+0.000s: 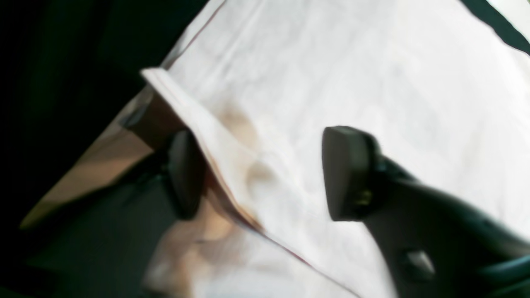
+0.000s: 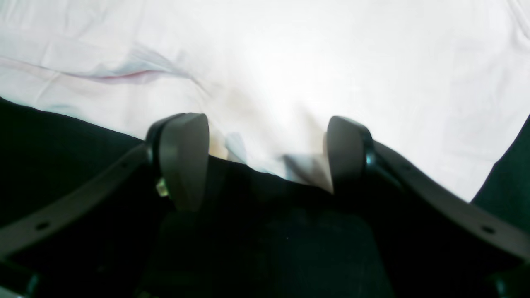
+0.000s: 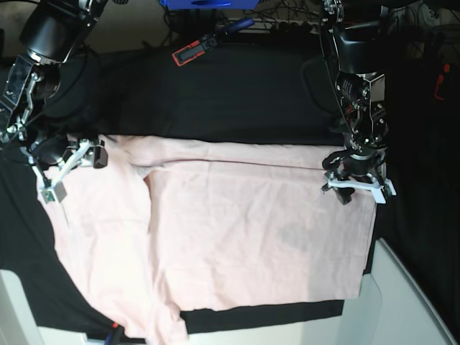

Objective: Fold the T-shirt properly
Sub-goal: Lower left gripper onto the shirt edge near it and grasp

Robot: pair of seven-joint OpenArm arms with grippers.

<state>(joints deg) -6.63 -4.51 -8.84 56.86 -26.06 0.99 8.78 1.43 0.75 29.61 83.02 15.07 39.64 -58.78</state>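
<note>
The pale pink T-shirt lies spread flat, plain side up, with a sleeve folded in at the base view's left. My left gripper is at its right edge. In the left wrist view the left gripper stands open astride a raised hem of the T-shirt, one finger below the fabric and the other above it. My right gripper is at the left edge. In the right wrist view the right gripper is open where the T-shirt meets the dark cloth, nothing between its fingers.
A large black cloth covers the table under the shirt. A red and black clamp lies at the back, with cables and a blue object behind it. The white table edge shows at the front right.
</note>
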